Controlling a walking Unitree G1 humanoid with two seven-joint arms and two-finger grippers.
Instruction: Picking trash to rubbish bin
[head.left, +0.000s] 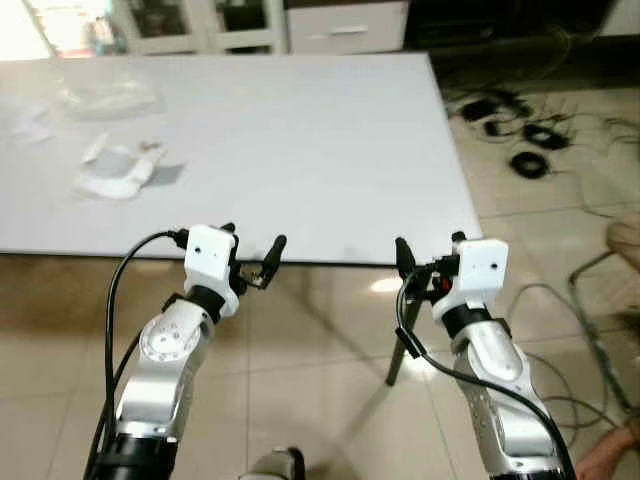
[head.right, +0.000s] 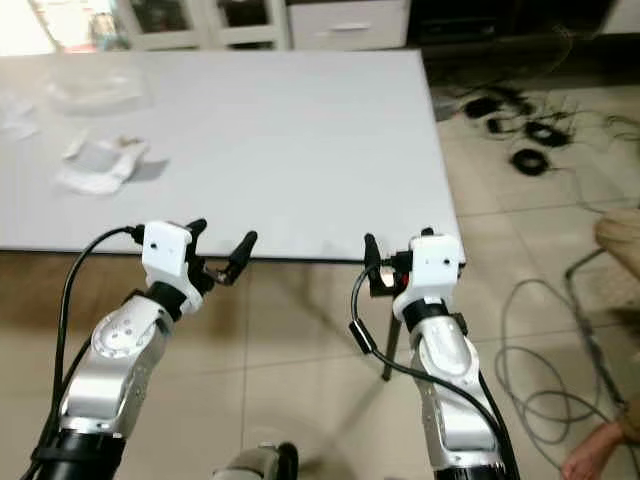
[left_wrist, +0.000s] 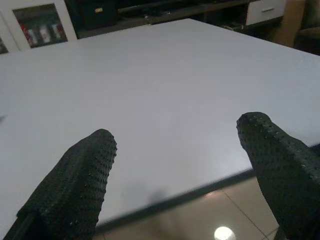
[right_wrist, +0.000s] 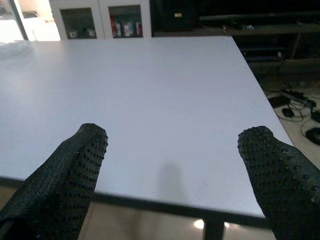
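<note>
Two silver arms reach forward side by side toward the near edge of a large white rectangular table (head.left: 300, 150). The left gripper (head.left: 252, 250) hovers just short of that edge with its black fingers spread apart, nothing between them; the left wrist view shows the two dimpled fingertips (left_wrist: 80, 185) wide of each other with bare tabletop beyond. The right gripper (head.left: 428, 252) sits level with it, near the table's right front corner, its fingers likewise parted and empty. The trash, a crumpled white paper wrapper (head.left: 122, 170), lies on the table's far left part, well apart from both grippers. Further back on the left rests a clear, flimsy plastic bag (head.left: 108, 97), and a small white scrap (head.left: 30, 122) lies near the left edge. Black cables and plugs (head.left: 520, 125) sprawl over the beige tiled floor (head.left: 320, 400) to the right of the table. White cabinets with glass doors (head.left: 210, 22) stand behind it
</note>
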